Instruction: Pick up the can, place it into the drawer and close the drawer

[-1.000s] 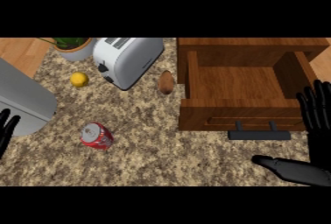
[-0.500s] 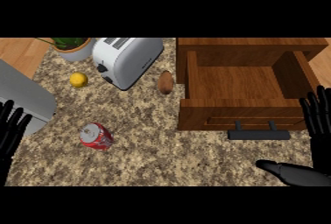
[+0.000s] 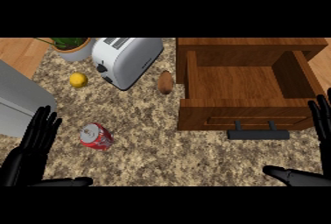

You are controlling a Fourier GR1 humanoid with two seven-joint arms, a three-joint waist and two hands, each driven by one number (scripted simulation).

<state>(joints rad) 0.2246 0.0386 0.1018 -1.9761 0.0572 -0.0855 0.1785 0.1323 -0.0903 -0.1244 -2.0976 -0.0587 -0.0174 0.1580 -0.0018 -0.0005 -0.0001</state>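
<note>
So the red can is standing upright on the speckled counter, just to the right of the left hand and not touching it. That hand sits at the lower left with its fingers straight and spread, thumb stuck out low toward the right, holding nothing. Way over on the other side, the right hand is at the right edge, fingers straight and apart too, thumb pointing left along the bottom. The wooden drawer is pulled open just up and left of that right hand, its dark handle facing the hand. Further up from the can there's a brown egg-shaped thing, a toaster, a lemon and a potted plant.
</note>
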